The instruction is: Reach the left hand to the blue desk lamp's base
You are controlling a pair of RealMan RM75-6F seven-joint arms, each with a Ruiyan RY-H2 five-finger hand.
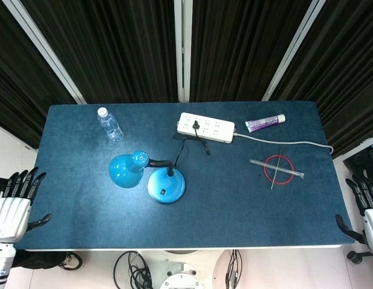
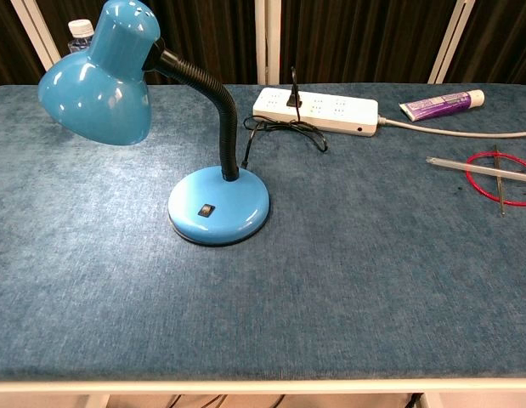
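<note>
Reaching should carry the left hand (image 1: pixel 14 205), empty with fingers spread, toward two o'clock to the lamp base (image 1: pixel 166 185). Stay below the shade (image 1: pixel 126 170); avoid the neck.

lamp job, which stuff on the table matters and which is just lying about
Job: lamp base, left hand.
Lying about: bottle, power strip, tube, red ring, clear rod, right hand.

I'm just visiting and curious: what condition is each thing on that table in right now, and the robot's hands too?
Lamp: upright, shade tilted down, plugged in.
Power strip: lying flat, lamp's plug in it.
Water bottle: standing, cap on.
Tube: lying flat, capped.
Red ring: flat, thin rods across it.
Left hand: open, off the table's edge.
Right hand: open, holding nothing.
</note>
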